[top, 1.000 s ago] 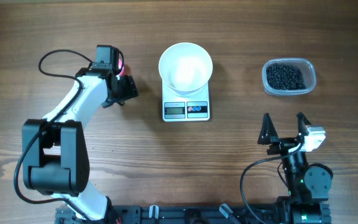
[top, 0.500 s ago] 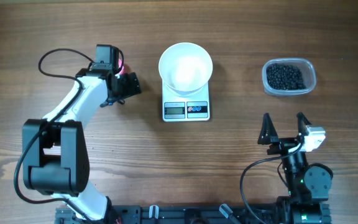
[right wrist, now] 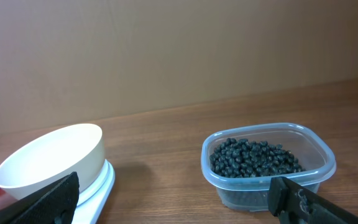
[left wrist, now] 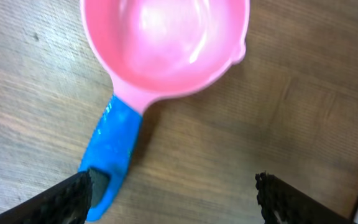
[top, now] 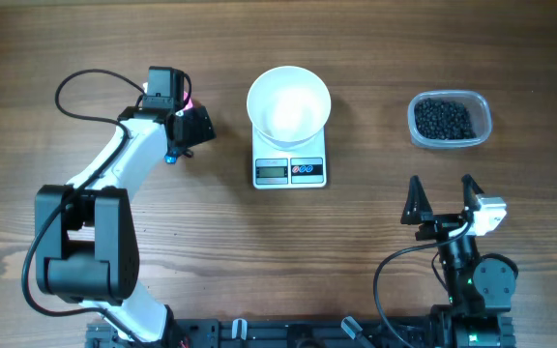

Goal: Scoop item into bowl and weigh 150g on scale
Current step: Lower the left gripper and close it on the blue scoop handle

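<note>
brown wooden tabletop (top: 259,261) carries everything. left gripper (left wrist: 173,198) hangs spread and empty over a pink plastic scoop with a blue handle (left wrist: 166,50), whose end lies just beside one finger. right gripper (top: 442,186) stands parted, holding nothing. ahead of it sit small round black beans (right wrist: 253,155) in a clear plastic tub (right wrist: 319,168), and ahead-left an empty round white deep bowl (top: 289,104) on a small white square digital scale (top: 290,171). grasping the scoop looks like the step in hand: next, centre the jaws across the handle and close.
</note>
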Controlling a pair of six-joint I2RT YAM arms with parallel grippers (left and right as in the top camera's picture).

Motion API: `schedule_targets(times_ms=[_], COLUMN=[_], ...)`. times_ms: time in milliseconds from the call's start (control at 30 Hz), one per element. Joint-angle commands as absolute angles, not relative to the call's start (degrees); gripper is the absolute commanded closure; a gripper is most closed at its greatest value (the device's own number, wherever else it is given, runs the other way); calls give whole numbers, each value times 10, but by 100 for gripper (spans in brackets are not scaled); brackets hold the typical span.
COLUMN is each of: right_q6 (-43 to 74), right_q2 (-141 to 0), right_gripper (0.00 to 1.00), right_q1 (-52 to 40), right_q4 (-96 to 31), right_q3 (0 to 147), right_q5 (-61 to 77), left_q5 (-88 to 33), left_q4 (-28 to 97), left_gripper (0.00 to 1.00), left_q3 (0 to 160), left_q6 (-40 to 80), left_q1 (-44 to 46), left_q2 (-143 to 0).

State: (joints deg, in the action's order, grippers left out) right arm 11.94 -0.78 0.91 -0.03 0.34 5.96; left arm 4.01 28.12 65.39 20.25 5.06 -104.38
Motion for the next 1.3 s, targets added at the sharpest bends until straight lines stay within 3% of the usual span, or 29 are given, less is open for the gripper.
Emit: schedule_targets(times_ms=[0, 133, 533, 933, 1267], right_q6=[122, 121, 122, 121, 121], right_q2=[-4, -4, -4, -4, -4], right_gripper=[0, 0, 0, 0, 1], right_q1=[9, 9, 9, 9, 9], right_q4=[2, 2, 2, 2, 2], right_q3=[3, 3, 3, 3, 3], right_q5=[52, 52, 52, 52, 52], left_q5=[76, 76, 75, 10, 43], left_q4=[264, 256, 259, 315, 252], left_gripper=[0, 0, 1, 20, 16], left_q3=[648, 648, 648, 648, 648], left_q6=[161, 106, 109, 159, 155], left_q1=[46, 46, 46, 46, 46], left_q2=[-1052, -1052, -1104, -1106, -1106])
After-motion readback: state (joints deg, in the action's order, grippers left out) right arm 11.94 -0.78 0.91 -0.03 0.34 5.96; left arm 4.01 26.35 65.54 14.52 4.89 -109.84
